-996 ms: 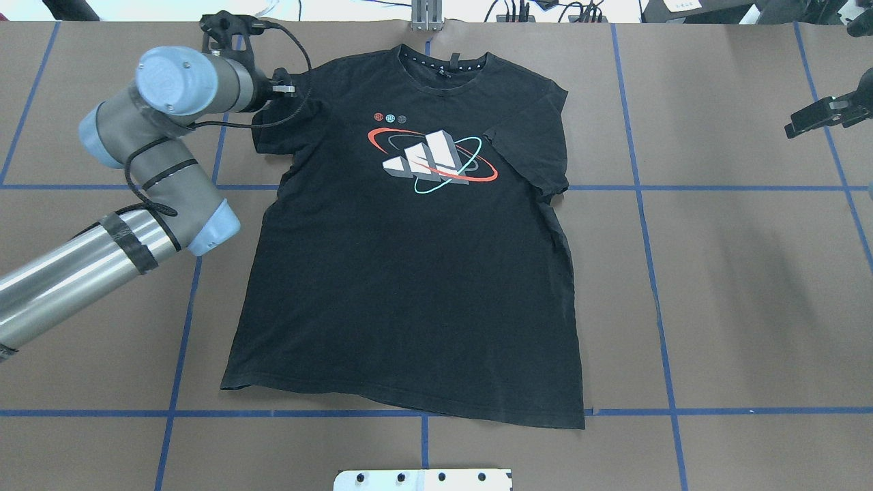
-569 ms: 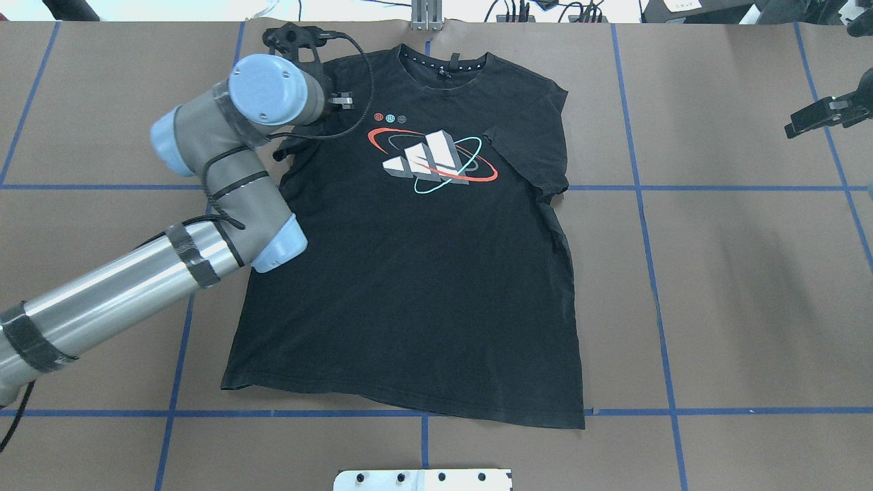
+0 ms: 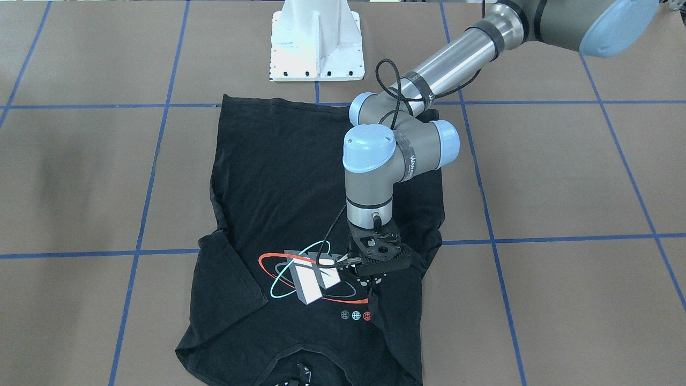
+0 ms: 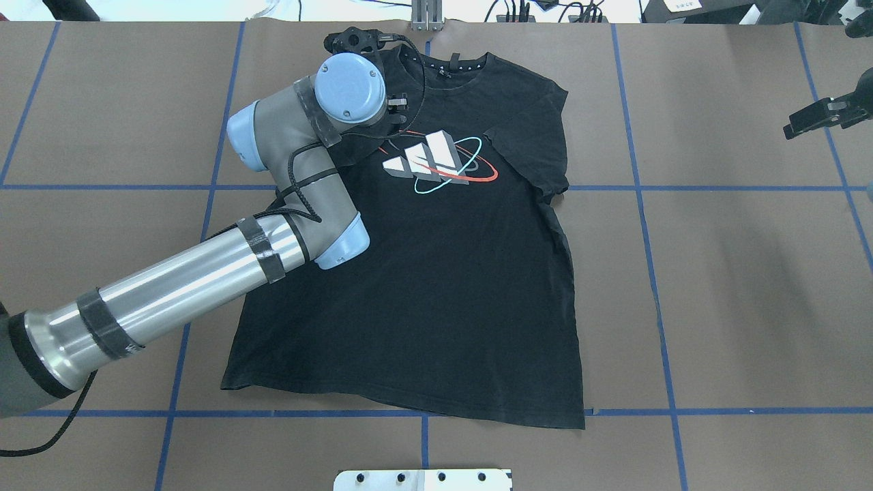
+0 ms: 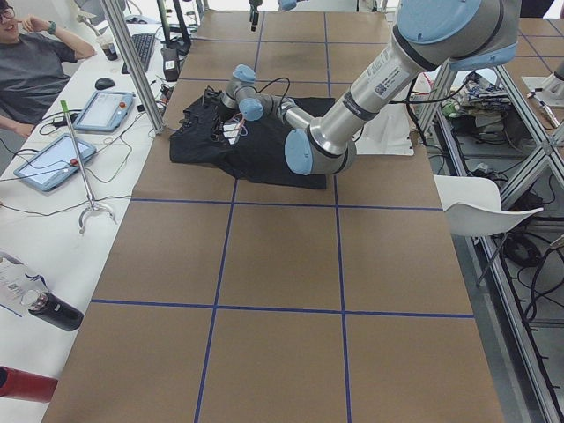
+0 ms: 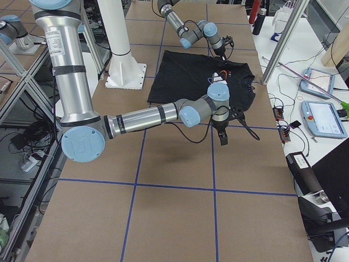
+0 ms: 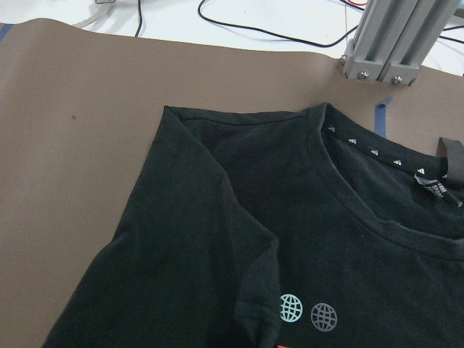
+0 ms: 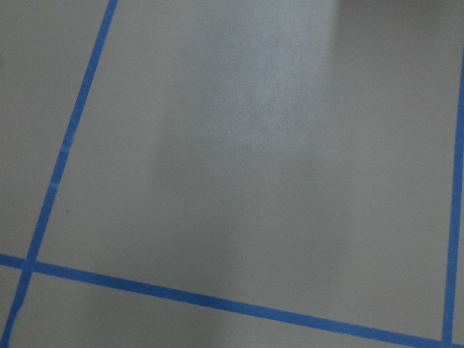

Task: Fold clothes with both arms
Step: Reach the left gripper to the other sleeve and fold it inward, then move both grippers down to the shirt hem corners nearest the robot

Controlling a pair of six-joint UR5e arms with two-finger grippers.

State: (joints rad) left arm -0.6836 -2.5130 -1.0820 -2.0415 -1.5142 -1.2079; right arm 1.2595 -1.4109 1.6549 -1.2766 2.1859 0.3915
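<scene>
The black T-shirt (image 4: 423, 286) lies flat, print side up, collar at the far edge. Its chest print (image 4: 436, 162) also shows in the front view (image 3: 308, 279). My left gripper (image 3: 373, 280) is shut on the shirt's left sleeve and holds it just above the chest, beside the print. The sleeve is folded inward over the shirt (image 7: 217, 239). In the overhead view my left wrist (image 4: 348, 88) hides the fingers. My right gripper (image 4: 794, 127) hovers well off to the right of the shirt, over bare table, with its fingers wide open and empty.
The white pedestal base (image 3: 316, 43) stands at the near edge behind the shirt's hem. An aluminium post (image 7: 384, 43) stands just past the collar. Blue tape lines (image 4: 641, 204) grid the brown table. An operator (image 5: 31, 62) sits at a side bench with tablets.
My left arm has swung right, from beside the shirt's left shoulder to over its chest, pulling the left sleeve inward with it. The right gripper has not moved.
</scene>
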